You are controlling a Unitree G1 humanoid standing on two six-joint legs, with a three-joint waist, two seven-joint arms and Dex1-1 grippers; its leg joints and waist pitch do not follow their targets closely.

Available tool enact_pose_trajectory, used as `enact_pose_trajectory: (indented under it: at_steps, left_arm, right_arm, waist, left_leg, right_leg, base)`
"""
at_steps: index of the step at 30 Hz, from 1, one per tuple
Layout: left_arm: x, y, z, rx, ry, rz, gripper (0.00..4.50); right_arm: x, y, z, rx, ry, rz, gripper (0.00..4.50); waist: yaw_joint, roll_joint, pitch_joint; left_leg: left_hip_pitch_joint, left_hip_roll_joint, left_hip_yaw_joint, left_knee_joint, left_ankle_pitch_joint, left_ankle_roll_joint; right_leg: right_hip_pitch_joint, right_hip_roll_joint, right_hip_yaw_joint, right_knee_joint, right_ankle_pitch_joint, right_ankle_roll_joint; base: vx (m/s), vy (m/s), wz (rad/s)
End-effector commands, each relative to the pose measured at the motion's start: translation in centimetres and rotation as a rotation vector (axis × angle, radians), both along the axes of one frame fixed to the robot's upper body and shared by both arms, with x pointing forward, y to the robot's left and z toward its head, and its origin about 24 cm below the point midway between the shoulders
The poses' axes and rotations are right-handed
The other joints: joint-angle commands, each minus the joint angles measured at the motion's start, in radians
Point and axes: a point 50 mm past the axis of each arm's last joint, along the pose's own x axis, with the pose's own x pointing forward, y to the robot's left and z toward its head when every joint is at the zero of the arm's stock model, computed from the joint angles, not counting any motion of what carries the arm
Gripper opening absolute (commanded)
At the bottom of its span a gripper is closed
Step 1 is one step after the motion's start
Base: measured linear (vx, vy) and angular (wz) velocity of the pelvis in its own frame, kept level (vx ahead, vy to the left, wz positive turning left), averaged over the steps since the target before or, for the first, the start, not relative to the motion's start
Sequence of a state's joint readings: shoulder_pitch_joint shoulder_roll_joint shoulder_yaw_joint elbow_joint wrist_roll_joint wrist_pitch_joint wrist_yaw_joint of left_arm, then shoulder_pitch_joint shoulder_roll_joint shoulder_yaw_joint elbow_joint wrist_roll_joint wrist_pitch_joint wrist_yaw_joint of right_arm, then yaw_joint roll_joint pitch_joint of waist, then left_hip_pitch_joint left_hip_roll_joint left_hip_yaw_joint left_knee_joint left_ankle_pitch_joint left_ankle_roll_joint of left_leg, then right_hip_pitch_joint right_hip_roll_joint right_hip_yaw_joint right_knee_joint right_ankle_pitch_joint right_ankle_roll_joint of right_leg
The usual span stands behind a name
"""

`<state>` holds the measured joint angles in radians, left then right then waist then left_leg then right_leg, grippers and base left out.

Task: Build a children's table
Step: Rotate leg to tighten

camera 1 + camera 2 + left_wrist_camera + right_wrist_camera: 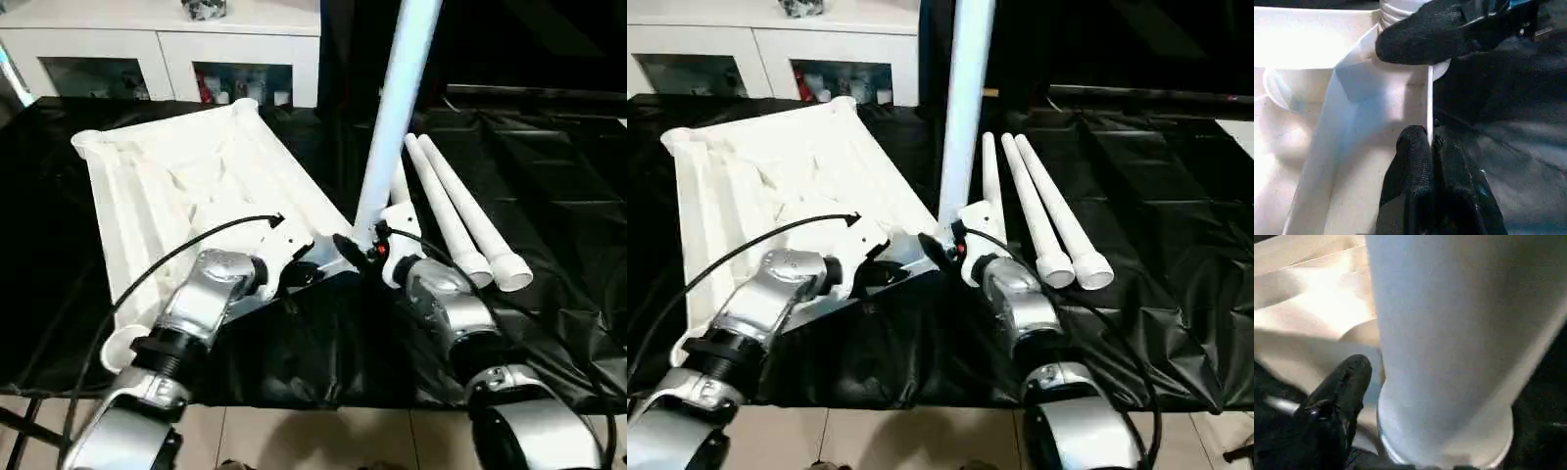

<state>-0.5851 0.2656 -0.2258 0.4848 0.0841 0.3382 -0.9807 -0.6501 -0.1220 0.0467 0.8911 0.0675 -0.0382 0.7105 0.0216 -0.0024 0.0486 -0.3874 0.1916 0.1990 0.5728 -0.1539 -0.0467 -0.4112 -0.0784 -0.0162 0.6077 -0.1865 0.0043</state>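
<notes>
Forearms: two silver ones are seen nearest, over black sheeting (549,186).
Left gripper (1430,142): pinched on the tabletop (186,176) rim.
Right gripper (358,250): spread beside the upright leg (397,108) — one standing in a corner socket.
Legs lying (460,211): three, right of it.
Cabinet (167,49): one, behind.

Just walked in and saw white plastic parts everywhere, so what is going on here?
A humanoid robot is assembling a children's table. The tabletop lies underside up on black sheeting. The left claw is shut on the tabletop's near edge, while the right claw is at the base of a leg standing upright at the near corner. Three more legs lie alongside.
</notes>
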Motion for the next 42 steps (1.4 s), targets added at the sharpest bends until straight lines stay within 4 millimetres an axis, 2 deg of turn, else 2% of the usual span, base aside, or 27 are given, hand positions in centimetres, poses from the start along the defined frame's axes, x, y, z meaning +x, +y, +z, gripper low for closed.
enact_pose_trajectory:
  at_steps: [1,4,5,7,9,14,15,22,25,28,29,30,32,33,34,35,37,38,40,42]
  left_arm:
    - [-0.6,-1.5,1.0,-0.092,-0.018,-0.132,0.00]
    - [-1.0,-1.1,1.2,-0.099,-0.002,-0.197,0.00]
    - [-1.3,-0.4,1.3,-0.086,0.020,-0.266,0.00]
    - [-1.4,0.0,1.3,-0.070,0.031,-0.285,0.00]
    - [-1.3,0.4,1.2,-0.051,0.042,-0.300,0.00]
    - [-1.3,0.9,1.2,-0.023,0.064,-0.337,0.00]
    - [-1.3,0.9,1.2,-0.022,0.064,-0.338,0.00]
    - [-1.5,1.3,1.1,-0.015,0.086,-0.364,0.00]
    - [-1.4,1.2,1.0,-0.032,0.073,-0.308,0.00]
    - [-0.4,0.6,0.8,-0.040,0.027,-0.153,0.00]
    - [-0.2,0.3,0.7,-0.043,0.016,-0.103,0.00]
    - [0.3,-0.3,0.6,-0.058,0.006,-0.018,0.00]
    - [0.6,-1.4,0.5,-0.081,0.005,0.098,0.00]
    - [0.6,-1.4,0.5,-0.081,0.005,0.098,0.00]
    - [0.7,-1.9,0.4,-0.088,0.007,0.136,0.00]
    - [0.7,-2.2,0.4,-0.091,0.007,0.152,0.00]
    - [0.8,-2.9,0.4,-0.091,-0.002,0.186,0.00]
    - [0.8,-3.2,0.4,-0.091,-0.005,0.200,0.00]
    - [0.7,-3.6,0.4,-0.088,-0.014,0.201,0.00]
    - [0.7,-3.8,0.5,-0.091,-0.017,0.196,0.00]
  right_arm:
    - [-1.3,1.0,-0.9,-0.010,0.043,0.164,3.81]
    - [-1.6,0.2,-0.6,-0.016,0.037,0.252,3.81]
    - [-2.3,-0.5,-0.2,-0.020,0.049,0.390,3.81]
    - [-2.7,-0.8,0.0,-0.025,0.062,0.449,3.81]
    - [-3.0,-1.1,0.1,-0.027,0.083,0.511,3.81]
    - [-3.4,-1.3,0.1,-0.028,0.120,0.576,3.39]
    - [-3.4,-1.3,0.1,-0.027,0.121,0.577,3.39]
    - [-4.3,-0.8,-0.4,-0.007,0.166,0.637,2.85]
    - [-4.1,-0.4,-0.8,-0.002,0.141,0.561,2.76]
    - [-2.8,0.1,-1.8,-0.041,0.117,0.314,2.72]
    - [-2.5,0.3,-2.2,-0.046,0.120,0.238,2.72]
    - [-2.0,0.6,-2.7,-0.056,0.130,0.116,2.72]
    - [-1.3,1.6,-3.2,-0.042,0.151,-0.063,2.72]
    - [-1.3,1.6,-3.2,-0.042,0.151,-0.063,2.72]
    - [-1.2,1.9,-3.3,-0.031,0.166,-0.112,2.71]
    - [-1.1,2.1,-3.3,-0.026,0.175,-0.141,2.71]
    - [-0.9,2.6,-3.4,-0.029,0.186,-0.204,2.70]
    - [-0.8,3.0,-3.2,-0.026,0.179,-0.220,2.70]
    - [-0.7,3.5,-3.0,-0.009,0.169,-0.224,2.70]
    - [-0.5,3.6,-2.8,0.012,0.164,-0.235,3.40]
  waist:
    - [0.002,-0.006,-0.062]
    - [0.011,-0.007,-0.064]
    - [0.015,-0.006,-0.063]
    - [0.021,-0.004,-0.061]
    - [0.027,-0.008,-0.061]
    - [0.036,-0.006,-0.058]
    - [0.037,-0.011,-0.059]
    - [0.042,-0.012,-0.061]
    - [0.041,-0.012,-0.060]
    - [0.028,-0.010,-0.052]
    - [0.020,-0.013,-0.049]
    - [0.014,-0.012,-0.050]
    - [-0.001,-0.012,-0.048]
    - [-0.006,-0.011,-0.049]
    - [-0.003,-0.011,-0.049]
    - [-0.006,-0.011,-0.049]
    - [-0.005,-0.009,-0.053]
    - [-0.005,-0.013,-0.054]
    - [-0.005,-0.012,-0.056]
    - [-0.003,-0.010,-0.058]
  left_leg:
    - [0.018,0.032,-0.015,-0.062,-0.313,0.035]
    - [0.017,0.033,-0.013,-0.058,-0.266,0.055]
    - [0.017,0.033,-0.012,-0.058,-0.256,0.063]
    - [0.017,0.036,-0.009,-0.058,-0.250,0.070]
    - [0.020,0.038,-0.008,-0.058,-0.260,0.068]
    - [0.025,0.040,-0.010,-0.062,-0.292,0.037]
    - [0.025,0.040,-0.011,-0.061,-0.289,0.034]
    - [0.023,0.039,-0.009,-0.059,-0.255,0.041]
    - [0.022,0.038,-0.010,-0.059,-0.259,0.036]
    - [0.026,0.035,-0.016,-0.067,-0.329,0.000]
    - [0.030,0.034,-0.018,-0.067,-0.369,-0.019]
    - [0.029,0.033,-0.024,-0.069,-0.389,-0.031]
    - [0.031,0.031,-0.027,-0.070,-0.419,-0.043]
    - [0.033,0.031,-0.027,-0.068,-0.424,-0.043]
    - [0.035,0.030,-0.028,-0.066,-0.429,-0.038]
    - [0.036,0.029,-0.025,-0.065,-0.435,-0.032]
    - [0.031,0.029,-0.026,-0.066,-0.421,-0.023]
    - [0.029,0.029,-0.024,-0.066,-0.414,-0.017]
    - [0.025,0.028,-0.022,-0.065,-0.392,-0.004]
    - [0.023,0.028,-0.020,-0.064,-0.373,0.004]
  right_leg:
    - [0.037,-0.044,0.023,-0.083,-0.235,-0.213]
    - [0.043,-0.045,0.022,-0.075,-0.165,-0.238]
    - [0.044,-0.043,0.021,-0.074,-0.147,-0.244]
    - [0.043,-0.040,0.019,-0.070,-0.139,-0.249]
    - [0.042,-0.041,0.019,-0.071,-0.158,-0.253]
    - [0.035,-0.046,0.022,-0.075,-0.232,-0.240]
    - [0.036,-0.047,0.022,-0.073,-0.233,-0.239]
    - [0.038,-0.046,0.022,-0.069,-0.187,-0.241]
    - [0.037,-0.048,0.022,-0.069,-0.198,-0.241]
    - [0.029,-0.051,0.024,-0.081,-0.318,-0.217]
    - [0.025,-0.054,0.023,-0.088,-0.396,-0.199]
    - [0.028,-0.055,0.022,-0.093,-0.446,-0.180]
    - [0.021,-0.052,0.020,-0.097,-0.488,-0.166]
    - [0.019,-0.052,0.021,-0.099,-0.496,-0.159]
    - [0.017,-0.053,0.020,-0.104,-0.506,-0.154]
    - [0.014,-0.050,0.022,-0.106,-0.502,-0.152]
    - [0.017,-0.049,0.022,-0.103,-0.470,-0.149]
    - [0.019,-0.046,0.021,-0.102,-0.441,-0.152]
    - [0.022,-0.046,0.022,-0.098,-0.397,-0.157]
    - [0.023,-0.045,0.023,-0.095,-0.358,-0.164]
  base:
    - [0.000,0.000,0.00]
    - [0.000,0.000,0.00]
    - [0.000,0.000,0.00]
    - [0.000,0.000,0.00]
    - [0.000,0.000,0.00]
    - [0.000,0.000,0.00]
    - [0.000,0.000,0.00]
    - [0.000,0.000,0.00]
    - [0.000,0.000,0.00]
    - [0.000,0.000,0.00]
    - [0.000,0.000,0.00]
    - [0.000,0.000,0.00]
    - [0.000,0.000,0.00]
    - [0.000,0.000,0.00]
    - [0.000,0.000,0.00]
    - [0.000,0.000,0.00]
    - [0.000,0.000,0.00]
    - [0.000,0.000,0.00]
    - [0.000,0.000,0.00]
    - [0.000,0.000,0.00]
